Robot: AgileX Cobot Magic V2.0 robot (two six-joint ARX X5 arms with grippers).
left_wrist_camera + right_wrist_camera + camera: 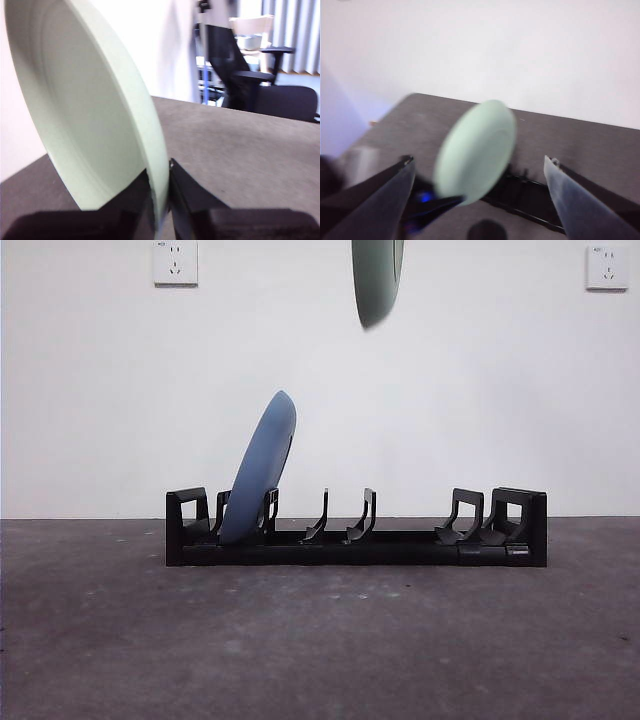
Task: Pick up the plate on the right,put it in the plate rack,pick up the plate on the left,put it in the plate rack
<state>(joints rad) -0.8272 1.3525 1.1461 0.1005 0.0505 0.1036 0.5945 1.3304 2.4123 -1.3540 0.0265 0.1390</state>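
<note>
A blue plate [262,468] stands tilted in the left slots of the black plate rack [356,543]. A pale green plate [377,280] hangs high above the rack's middle, edge-on at the top of the front view. My left gripper [161,200] is shut on the green plate [90,115], pinching its rim. My right gripper [480,175] is open and empty, well back from the green plate [476,150] and the rack [530,197] beneath it.
Grey table [320,640] runs in front of the rack. The white wall behind carries two sockets [175,262]. A black office chair stands beyond the table's far edge in the left wrist view.
</note>
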